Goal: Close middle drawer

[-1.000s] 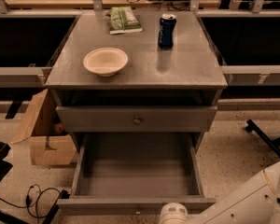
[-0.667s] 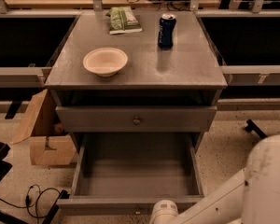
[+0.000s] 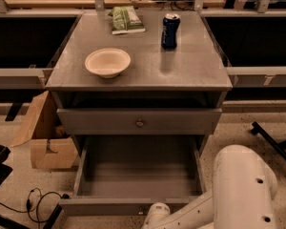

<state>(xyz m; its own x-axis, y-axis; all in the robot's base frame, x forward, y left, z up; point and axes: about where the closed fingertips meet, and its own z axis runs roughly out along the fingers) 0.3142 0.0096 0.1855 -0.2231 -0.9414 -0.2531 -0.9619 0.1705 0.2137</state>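
Note:
The middle drawer stands pulled far out of the grey cabinet, its deep plain grey box empty. Its low front runs along the bottom of the view, with a small knob at centre. My white arm comes in from the lower right. Its rounded wrist end sits right at the drawer front, beside the knob. The gripper itself is below the bottom edge of the view.
Above the open drawer is a shut grey drawer front with a knob. On the cabinet top stand a cream bowl, a blue can and a green packet. A cardboard box and cables lie on the floor at left.
My arm has swung left along the drawer front, and its thick link has risen into view at lower right. The drawer has moved slightly inward.

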